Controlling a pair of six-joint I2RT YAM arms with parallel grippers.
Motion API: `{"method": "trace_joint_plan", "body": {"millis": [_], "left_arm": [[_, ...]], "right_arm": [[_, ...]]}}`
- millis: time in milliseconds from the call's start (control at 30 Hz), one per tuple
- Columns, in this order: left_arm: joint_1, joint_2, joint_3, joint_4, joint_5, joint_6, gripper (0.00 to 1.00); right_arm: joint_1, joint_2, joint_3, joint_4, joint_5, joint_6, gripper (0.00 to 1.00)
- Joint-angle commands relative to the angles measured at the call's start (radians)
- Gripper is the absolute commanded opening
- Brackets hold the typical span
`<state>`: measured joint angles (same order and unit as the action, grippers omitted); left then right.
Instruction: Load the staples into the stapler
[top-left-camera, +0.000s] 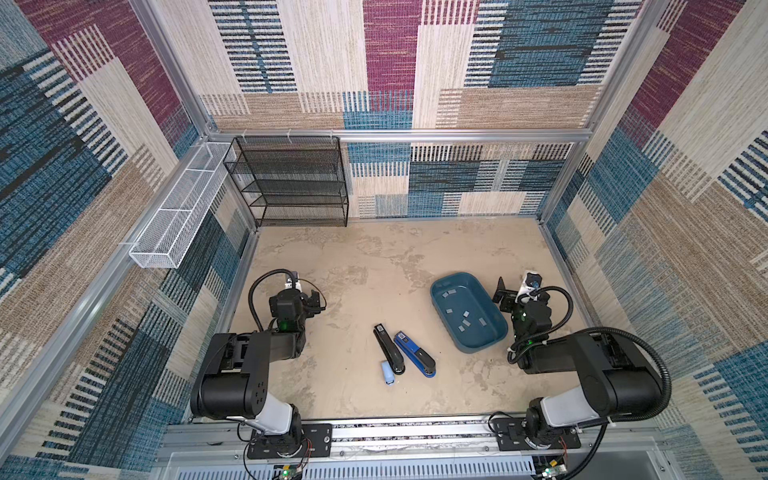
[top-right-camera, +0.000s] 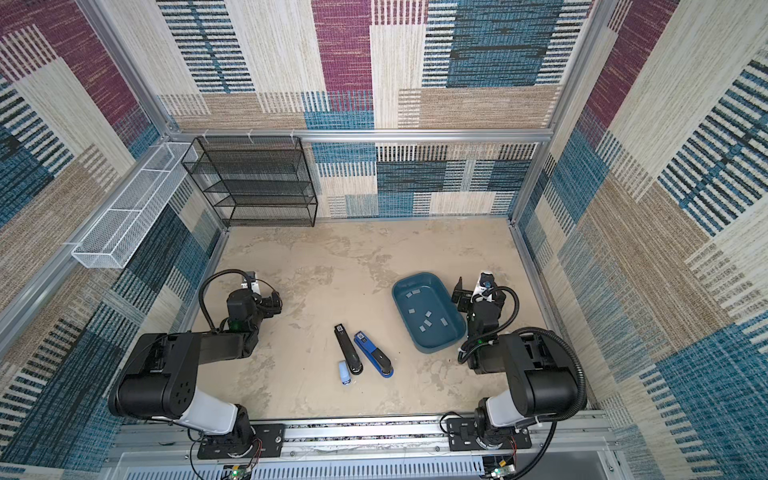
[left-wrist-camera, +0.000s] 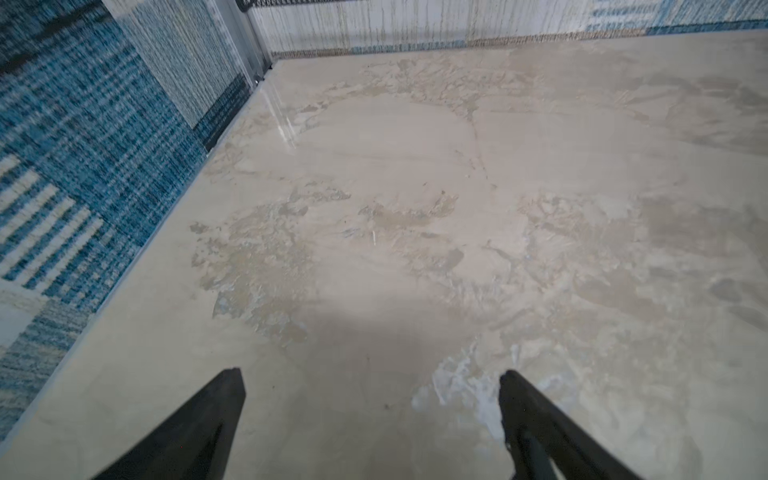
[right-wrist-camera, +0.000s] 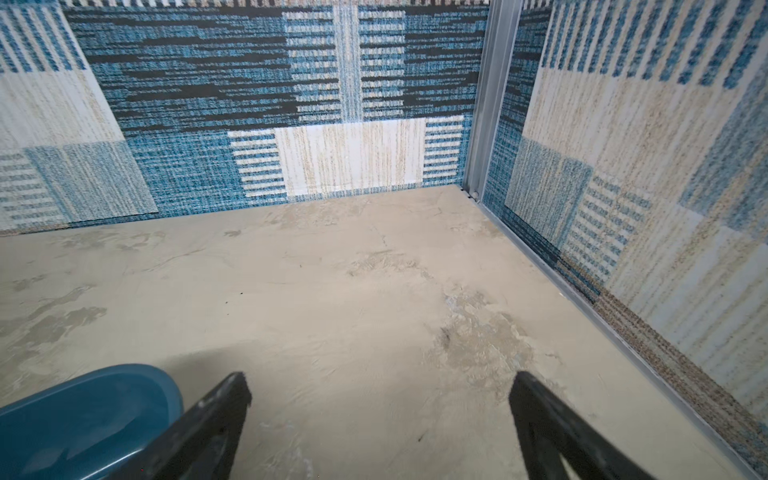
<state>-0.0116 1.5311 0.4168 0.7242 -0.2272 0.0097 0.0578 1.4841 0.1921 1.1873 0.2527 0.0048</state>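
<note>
Three staplers lie side by side at front centre in both top views: a black stapler (top-left-camera: 388, 349) (top-right-camera: 348, 348), a blue stapler (top-left-camera: 415, 354) (top-right-camera: 373, 354) and a small light-blue stapler (top-left-camera: 387, 372). Several grey staples (top-left-camera: 466, 322) (top-right-camera: 428, 321) lie loose in a blue tray (top-left-camera: 486, 343) (top-right-camera: 440, 347) to their right. My left gripper (top-left-camera: 313, 301) (left-wrist-camera: 370, 374) hovers open over bare table, well left of the staplers. My right gripper (top-left-camera: 505, 297) (right-wrist-camera: 380, 378) stands open and empty just right of the tray (right-wrist-camera: 83, 415), whose rim shows beside one finger.
A black mesh rack (top-left-camera: 291, 183) stands at the back left against the wall. A white mesh basket (top-left-camera: 174, 220) hangs on the left wall. Patterned carpet walls close in the table on three sides.
</note>
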Motion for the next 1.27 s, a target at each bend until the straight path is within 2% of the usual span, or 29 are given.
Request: {"method": "trace_joint_plan", "body": {"millis": [0,33,67,100,167,267,1233], "left_arm": [[0.0,0.008,-0.006,0.119,0.045,-0.021,0.99],[0.0,0.008,-0.011,0.136,0.047,-0.02,0.99],[-0.001,0.001,-0.004,0.103,0.049,-0.024,0.99],[-0.001,0.003,-0.003,0.106,0.049,-0.022,0.99],[-0.001,0.007,-0.006,0.12,0.049,-0.02,0.99],[-0.001,0.005,-0.007,0.121,0.048,-0.021,0.99],[-0.001,0.005,-0.005,0.116,0.049,-0.022,0.99]], "right_arm": [[0.0,0.019,-0.031,0.158,-0.071,-0.025,1.0],[0.0,0.081,-0.05,0.271,-0.075,-0.042,1.0],[0.001,0.074,-0.056,0.291,-0.074,-0.04,1.0],[-0.001,0.034,-0.039,0.184,-0.076,-0.023,1.0],[-0.004,0.071,-0.051,0.272,-0.055,-0.029,1.0],[-0.007,0.053,-0.001,0.145,-0.041,-0.01,1.0],[-0.009,0.051,-0.006,0.147,-0.041,-0.009,1.0]]}}
